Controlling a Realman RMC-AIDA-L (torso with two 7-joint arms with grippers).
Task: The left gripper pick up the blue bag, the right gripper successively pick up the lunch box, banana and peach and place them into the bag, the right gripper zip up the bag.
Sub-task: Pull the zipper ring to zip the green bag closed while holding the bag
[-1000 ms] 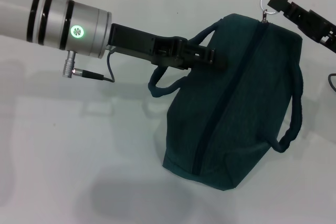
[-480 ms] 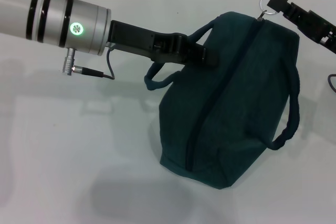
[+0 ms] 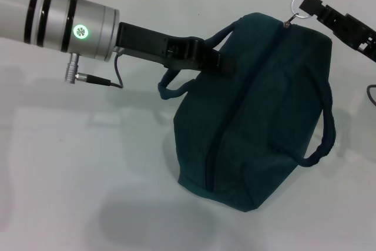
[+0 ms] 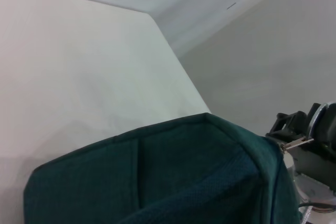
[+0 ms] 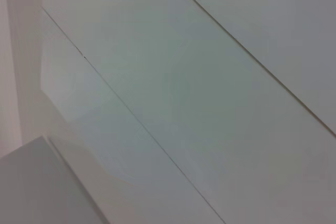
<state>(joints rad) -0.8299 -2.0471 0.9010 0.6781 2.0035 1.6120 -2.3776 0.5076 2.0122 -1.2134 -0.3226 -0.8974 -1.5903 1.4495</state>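
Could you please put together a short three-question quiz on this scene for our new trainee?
1. True or false: the zipper along the top of the blue bag is closed.
2. Which gripper is at the metal ring zipper pull? A) left gripper B) right gripper C) neither
3. Fill in: the left gripper is at the bag's near loop ____.

Key:
1. True; the zipper line runs shut along the whole top in the head view.
2. B; the right gripper holds the ring at the bag's far end.
3. handle.
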